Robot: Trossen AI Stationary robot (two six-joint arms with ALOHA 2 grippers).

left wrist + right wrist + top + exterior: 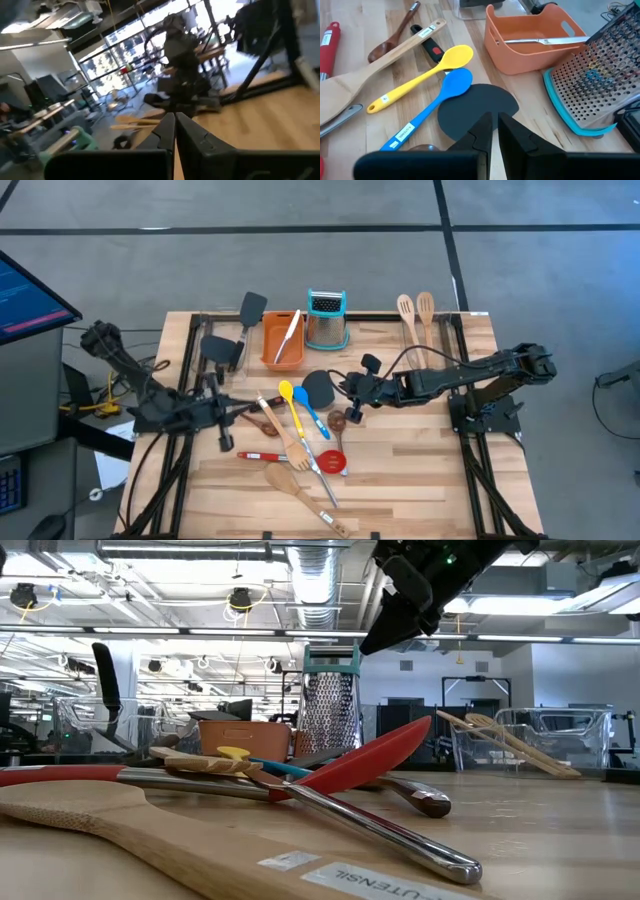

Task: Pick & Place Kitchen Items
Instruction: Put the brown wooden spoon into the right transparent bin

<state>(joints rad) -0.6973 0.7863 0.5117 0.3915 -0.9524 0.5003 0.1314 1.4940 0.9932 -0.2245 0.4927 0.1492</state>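
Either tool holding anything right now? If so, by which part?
Nothing is held. The right tool is shut and empty above the black turner; the left tool is shut and empty at the table's left.

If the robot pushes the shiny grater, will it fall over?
Maybe. The box grater stands upright and tall, so a high push could tip it. Its wide teal base probably steadies it. The perforated steel looks stiff and possibly slippery.

left wrist view blurred, grater [600,80] cut off
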